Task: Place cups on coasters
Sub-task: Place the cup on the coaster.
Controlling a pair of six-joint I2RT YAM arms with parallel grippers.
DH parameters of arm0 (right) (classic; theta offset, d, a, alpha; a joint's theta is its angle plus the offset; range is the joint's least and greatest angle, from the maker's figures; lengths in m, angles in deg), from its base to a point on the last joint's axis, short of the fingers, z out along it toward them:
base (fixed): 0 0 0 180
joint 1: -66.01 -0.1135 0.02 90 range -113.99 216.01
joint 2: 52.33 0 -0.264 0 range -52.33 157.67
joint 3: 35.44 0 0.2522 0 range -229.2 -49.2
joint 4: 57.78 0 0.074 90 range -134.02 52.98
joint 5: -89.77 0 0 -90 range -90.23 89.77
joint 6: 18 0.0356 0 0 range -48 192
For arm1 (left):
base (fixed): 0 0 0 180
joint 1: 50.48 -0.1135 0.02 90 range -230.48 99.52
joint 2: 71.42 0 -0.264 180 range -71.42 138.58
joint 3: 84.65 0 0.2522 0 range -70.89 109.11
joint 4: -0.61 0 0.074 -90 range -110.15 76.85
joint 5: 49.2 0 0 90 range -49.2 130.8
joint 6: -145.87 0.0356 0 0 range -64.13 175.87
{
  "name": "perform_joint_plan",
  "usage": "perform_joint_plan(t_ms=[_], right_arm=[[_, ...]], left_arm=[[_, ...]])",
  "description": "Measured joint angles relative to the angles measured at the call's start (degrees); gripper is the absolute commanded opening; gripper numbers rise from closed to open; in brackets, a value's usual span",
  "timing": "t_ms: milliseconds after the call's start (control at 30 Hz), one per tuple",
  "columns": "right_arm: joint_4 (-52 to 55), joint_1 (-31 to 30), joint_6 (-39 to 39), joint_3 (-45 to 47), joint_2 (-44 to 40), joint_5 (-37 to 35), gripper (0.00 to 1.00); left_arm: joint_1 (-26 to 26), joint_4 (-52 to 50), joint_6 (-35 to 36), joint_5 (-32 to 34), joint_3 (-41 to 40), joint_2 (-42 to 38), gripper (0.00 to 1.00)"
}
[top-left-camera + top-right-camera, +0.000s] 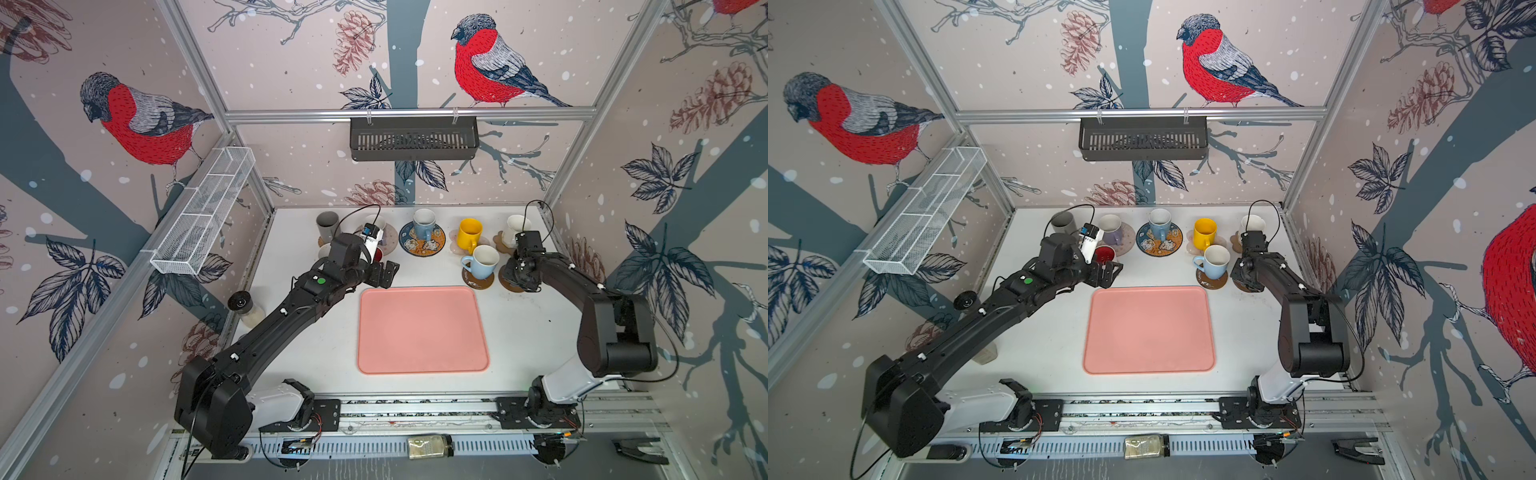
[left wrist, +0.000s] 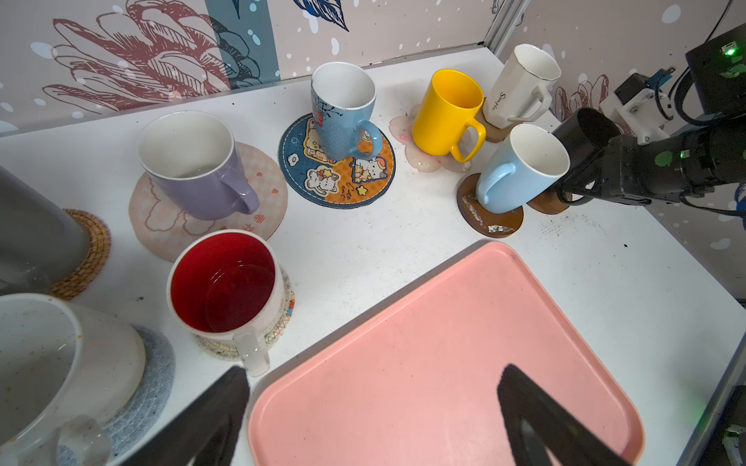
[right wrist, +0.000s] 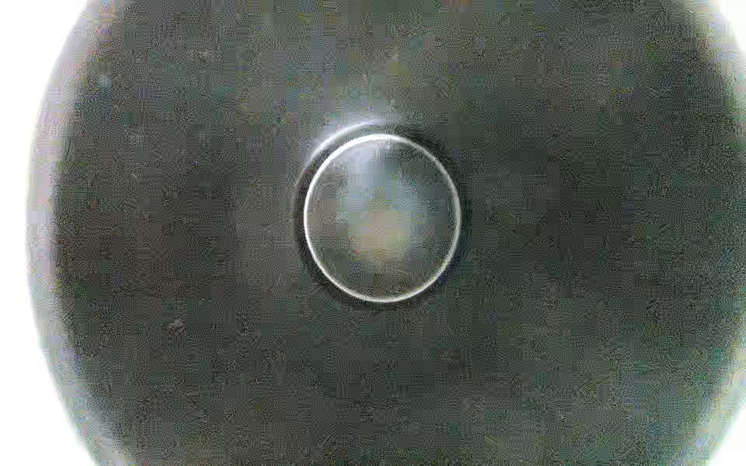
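Several cups stand on coasters along the back of the table: lavender cup (image 2: 193, 165) on a beige round, patterned blue cup (image 2: 343, 113) on a blue cartoon coaster (image 2: 343, 185), yellow cup (image 2: 444, 113), white cup (image 2: 520, 84), light blue cup (image 2: 520, 169) on a brown disc (image 2: 496, 222). The red-inside white cup (image 2: 226, 282) sits on a cream round. My left gripper (image 2: 373, 371) hangs open over the tray corner, beside that cup's handle. My right gripper (image 1: 519, 270) is shut on the black cup (image 2: 585, 129), tilted over a second brown disc (image 2: 549, 201). The right wrist view shows only its dark inside (image 3: 381, 218).
A large pink tray (image 1: 422, 332) lies in the middle of the table. A black-lidded jar (image 1: 245, 307) stands at the left edge. A grey cup (image 1: 327, 226) stands on a straw coaster (image 2: 86, 258) in the back left corner. A black basket (image 1: 413, 139) hangs on the back wall.
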Motion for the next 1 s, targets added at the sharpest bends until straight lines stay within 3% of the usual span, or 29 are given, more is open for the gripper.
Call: perform_joint_plan(t_ms=[567,833,1000], right_arm=[[0.6,-0.4,-0.3,0.6,-0.4,-1.2,0.03],[0.5,-0.7,-0.3,0.7,0.5,-1.1,0.25],[-0.6,-0.8,-0.3,0.8,0.4,-1.6,0.55]], left_arm=[[0.0,0.0,0.0,-0.2,0.0,0.2,0.97],[0.0,0.0,0.0,-0.2,0.0,0.3,0.97],[0.0,0.0,0.0,-0.2,0.0,0.3,0.97]])
